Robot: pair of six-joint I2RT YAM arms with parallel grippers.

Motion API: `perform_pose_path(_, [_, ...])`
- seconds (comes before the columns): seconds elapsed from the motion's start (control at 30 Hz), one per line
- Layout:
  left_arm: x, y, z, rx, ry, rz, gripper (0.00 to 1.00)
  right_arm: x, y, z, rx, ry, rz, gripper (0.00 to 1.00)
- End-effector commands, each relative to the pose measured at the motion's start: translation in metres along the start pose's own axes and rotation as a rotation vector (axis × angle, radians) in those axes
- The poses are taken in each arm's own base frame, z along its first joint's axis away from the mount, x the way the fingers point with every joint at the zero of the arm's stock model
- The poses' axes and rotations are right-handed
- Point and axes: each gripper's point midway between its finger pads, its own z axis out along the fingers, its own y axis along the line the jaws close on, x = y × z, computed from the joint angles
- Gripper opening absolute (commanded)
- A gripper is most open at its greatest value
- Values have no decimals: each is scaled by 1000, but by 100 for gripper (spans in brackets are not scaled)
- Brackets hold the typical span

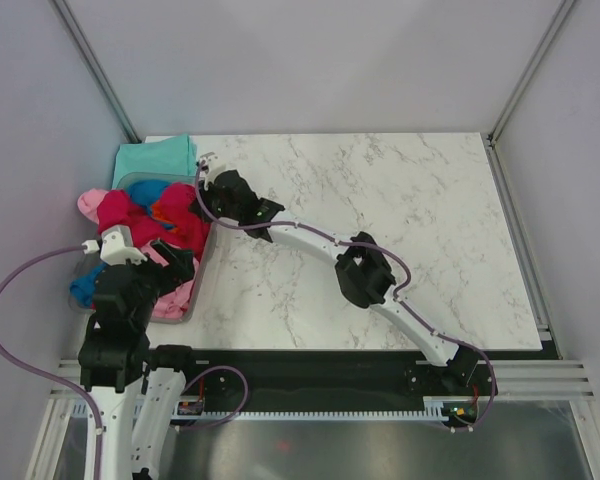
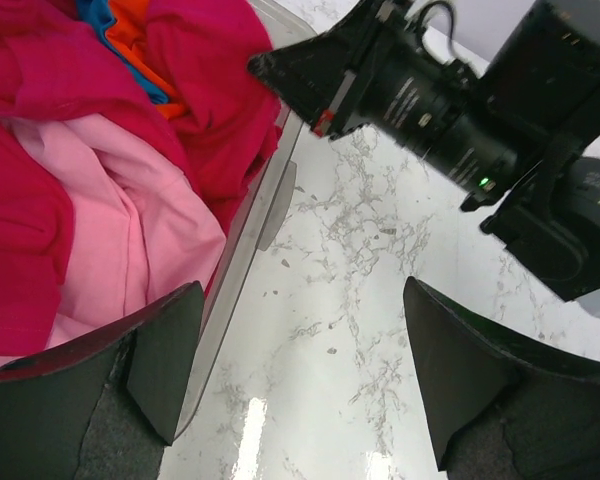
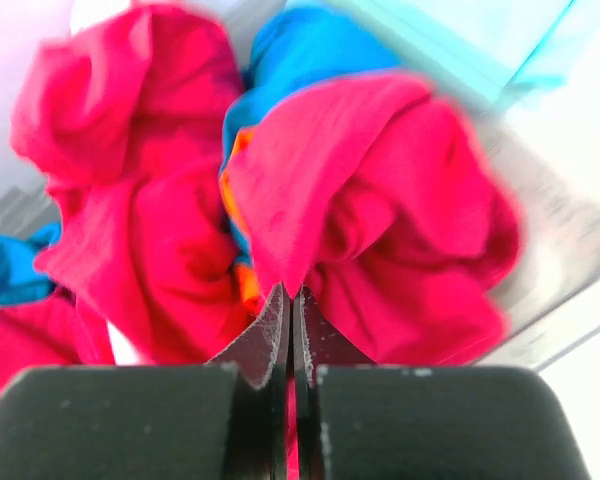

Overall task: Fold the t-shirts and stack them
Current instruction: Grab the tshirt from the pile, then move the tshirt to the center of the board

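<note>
A heap of t-shirts fills the clear bin (image 1: 202,275) at the table's left edge. The crimson-red shirt (image 1: 185,228) lies on top, with blue (image 1: 150,190), orange (image 1: 164,212) and pink (image 1: 90,203) cloth around it. A mint-teal shirt (image 1: 155,157) lies folded behind the bin. My right gripper (image 3: 292,300) is shut on a fold of the crimson shirt (image 3: 380,190) at the bin's right side. My left gripper (image 2: 300,370) is open and empty, well above the marble beside the bin wall (image 2: 260,215), with pink cloth (image 2: 130,230) to its left.
The right arm (image 1: 365,270) stretches diagonally across the marble table (image 1: 400,200) to the bin, and its wrist (image 2: 430,100) hangs close ahead of my left gripper. Grey walls close in the back and both sides.
</note>
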Motion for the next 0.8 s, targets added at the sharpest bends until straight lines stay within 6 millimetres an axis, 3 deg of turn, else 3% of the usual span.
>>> perform_pose_path(0.0, [-11,-8,-2,25,-22,-5,88,-168,18,-55,-41,-304,-74,0])
perform_pose_path(0.03, [-11,-7,-2,22,-22,-5,88,-218,30,-88,-53,-392,-90,0])
perform_pose_path(0.07, [-11,-6,-2,18,-20,-5,88,-249,32,-109,-47,-450,-111,0])
perform_pose_path(0.1, [-10,-5,-1,11,-17,-5,88,-282,21,-133,-14,-514,-125,0])
perform_pose_path(0.13, [-12,-5,-2,8,-24,-5,88,-327,36,-178,-17,-600,-149,0])
perform_pose_path(0.2, [-13,-3,-1,-2,-27,-9,88,-367,41,-228,22,-682,-217,0])
perform_pose_path(0.23, [-12,-2,-1,-6,-22,-9,88,-399,62,-279,21,-761,-239,0])
perform_pose_path(0.3, [-12,-2,0,-10,-22,-11,88,-408,67,-310,56,-781,-264,0])
perform_pose_path(0.33, [-11,-2,1,-10,-17,-11,88,-419,80,-350,57,-808,-264,0])
perform_pose_path(0.37, [-11,-2,1,-10,-14,-11,88,-400,70,-342,88,-747,-255,0])
perform_pose_path(0.4, [-10,-1,2,-12,-10,-11,88,-394,67,-351,118,-737,-244,0])
perform_pose_path(0.43, [-9,-2,3,-10,-3,-10,88,-401,67,-390,178,-789,-222,0])
perform_pose_path(0.47, [-9,-2,4,-10,0,-10,88,-365,43,-370,262,-704,-199,0])
perform_pose_path(0.5, [-8,-2,5,-11,5,-8,88,-351,30,-377,332,-686,-173,0])
perform_pose_path(0.53, [-7,-2,6,-12,11,-7,88,-346,27,-404,366,-708,-109,0])
perform_pose_path(0.57, [-7,-2,7,-10,14,-7,88,-299,-12,-394,504,-611,-61,0])
perform_pose_path(0.6, [-6,-2,8,-12,21,-3,88,-277,-26,-398,557,-577,-25,6])
perform_pose_path(0.63, [-5,-3,9,-9,25,-3,88,-264,-31,-419,582,-598,75,30])
perform_pose_path(0.67, [-5,-3,10,-9,30,-2,88,-206,-63,-412,692,-475,98,47])
perform_pose_path(0.73, [-2,-4,11,-3,40,0,88,-161,-75,-427,723,-419,190,92])
perform_pose_path(0.77, [-2,-4,12,0,45,0,88,-112,-88,-418,734,-318,217,95])
